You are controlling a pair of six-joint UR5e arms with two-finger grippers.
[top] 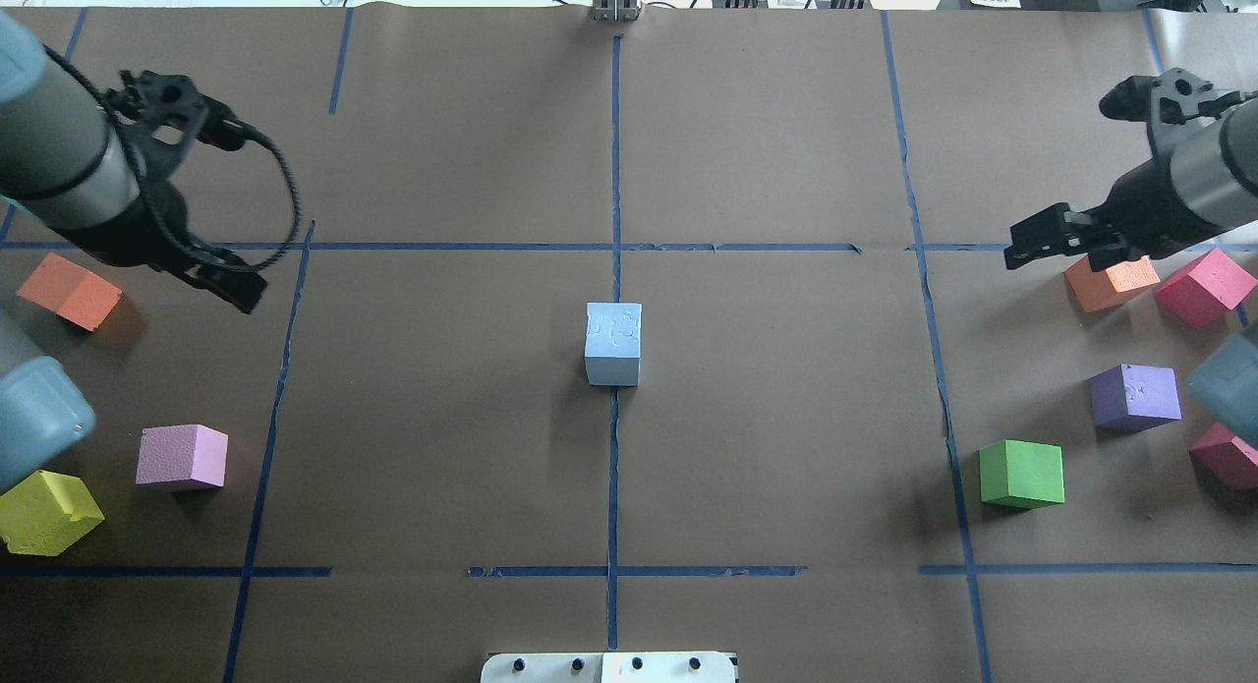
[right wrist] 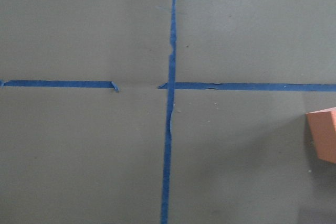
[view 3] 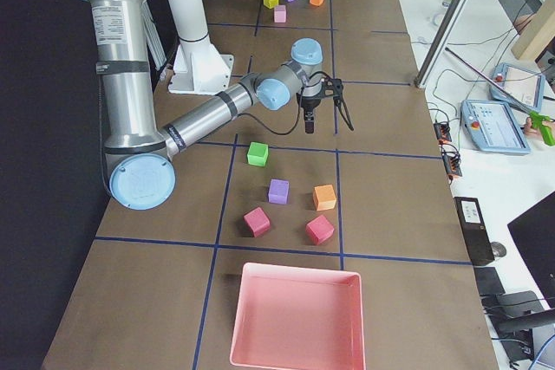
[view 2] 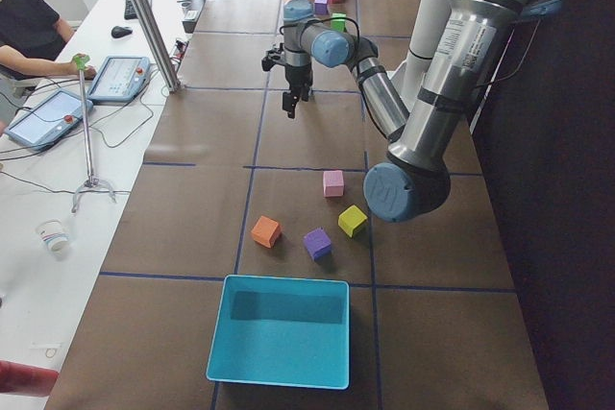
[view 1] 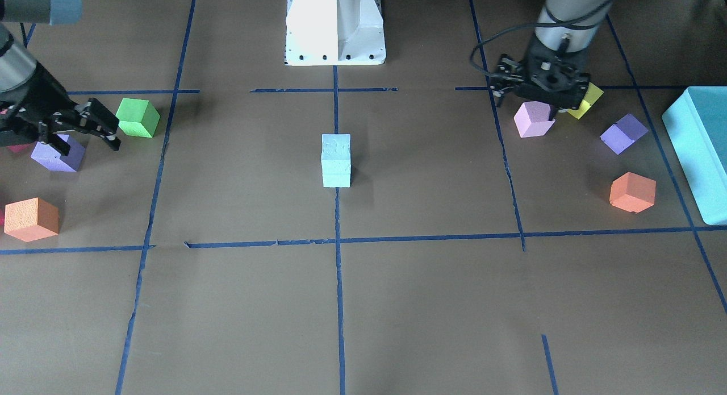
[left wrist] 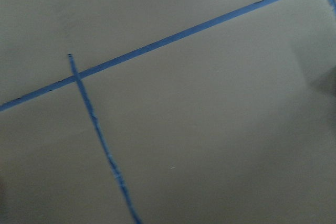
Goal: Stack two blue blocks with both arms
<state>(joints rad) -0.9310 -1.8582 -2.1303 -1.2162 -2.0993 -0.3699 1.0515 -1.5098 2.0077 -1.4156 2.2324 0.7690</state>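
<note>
On the counter (top: 442, 418) we find the right pincer (view 1: 88, 146) spread and empty; the left pincer (top: 241, 290) is too. The blue blocks (view 1: 335, 161) stand stacked at centre; the overhead view shows only the upper.

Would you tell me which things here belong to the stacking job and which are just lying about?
Job: upper blue block, lower blue block beneath it, left gripper, right gripper.
Lying about: green cube, yellow cube, pale pink cube, turquoise box.
</note>
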